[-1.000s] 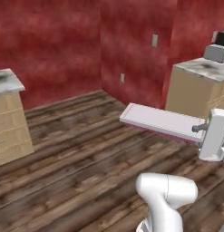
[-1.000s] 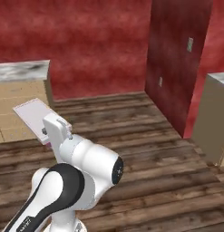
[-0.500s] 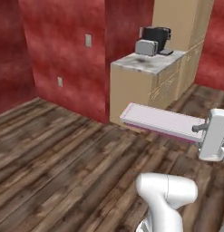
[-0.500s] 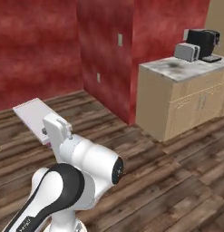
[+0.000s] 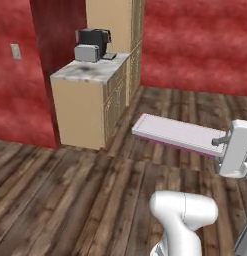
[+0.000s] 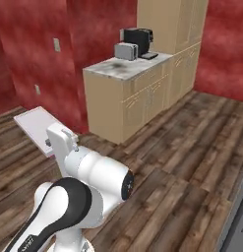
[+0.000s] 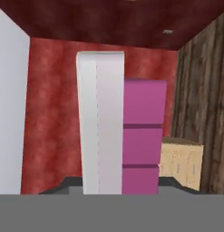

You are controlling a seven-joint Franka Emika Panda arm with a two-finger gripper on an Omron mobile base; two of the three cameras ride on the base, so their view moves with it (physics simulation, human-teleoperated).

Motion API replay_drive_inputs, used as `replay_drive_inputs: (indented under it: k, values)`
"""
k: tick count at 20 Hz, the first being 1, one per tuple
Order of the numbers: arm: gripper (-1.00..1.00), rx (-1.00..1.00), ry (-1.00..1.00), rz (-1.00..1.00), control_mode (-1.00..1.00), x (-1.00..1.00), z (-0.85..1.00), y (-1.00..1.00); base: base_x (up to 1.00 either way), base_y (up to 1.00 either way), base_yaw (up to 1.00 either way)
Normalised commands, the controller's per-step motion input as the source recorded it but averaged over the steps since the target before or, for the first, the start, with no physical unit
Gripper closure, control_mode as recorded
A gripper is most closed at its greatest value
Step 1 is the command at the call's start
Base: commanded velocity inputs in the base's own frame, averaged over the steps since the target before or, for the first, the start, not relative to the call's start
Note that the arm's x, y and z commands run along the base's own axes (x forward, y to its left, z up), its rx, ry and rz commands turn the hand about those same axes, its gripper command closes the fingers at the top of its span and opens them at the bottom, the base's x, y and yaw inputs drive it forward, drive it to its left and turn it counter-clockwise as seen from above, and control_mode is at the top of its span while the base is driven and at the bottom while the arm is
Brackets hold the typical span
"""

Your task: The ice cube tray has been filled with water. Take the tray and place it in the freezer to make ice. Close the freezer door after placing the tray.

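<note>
Clamped on one end of the ice cube tray (image 5: 177,134), the gripper (image 5: 221,142), with the slab jutting out flat and level from the white hand, well above the dark wooden floor (image 5: 70,195). From the right base view, the same tray (image 6: 37,123) reaching out past the hand toward the left, pale top face up. Along the hand view, the tray (image 7: 102,127) running straight away from the fingers, pale face on one side, magenta edge with its dividing lines on the other. Beyond the tray's far end, near but apart from it, a tan cabinet (image 5: 92,107) with a mottled grey counter top (image 5: 90,70). On that counter, a silver toaster (image 5: 86,52) just in front of a black coffee machine (image 5: 95,39). Behind them, a tall tan cupboard (image 5: 115,25) rising against the red wall (image 5: 195,45). On the wall left of the cabinet, a pale switch plate (image 5: 15,51).
</note>
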Motion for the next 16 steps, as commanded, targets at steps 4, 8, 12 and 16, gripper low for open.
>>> replay_drive_inputs:
  k: [4,8,12,16]
  values:
    - [1.00,0.00,0.00,0.00,1.00,0.00,0.00,0.00,0.00,0.00,-0.59]
    - [1.00,0.00,0.00,0.00,1.00,0.00,0.00,0.00,0.00,0.00,-0.56]
    - [1.00,0.00,0.00,0.00,1.00,0.00,0.00,0.00,0.00,0.00,-0.54]
    - [1.00,0.00,0.00,0.00,1.00,0.00,0.00,0.00,0.00,0.00,-0.52]
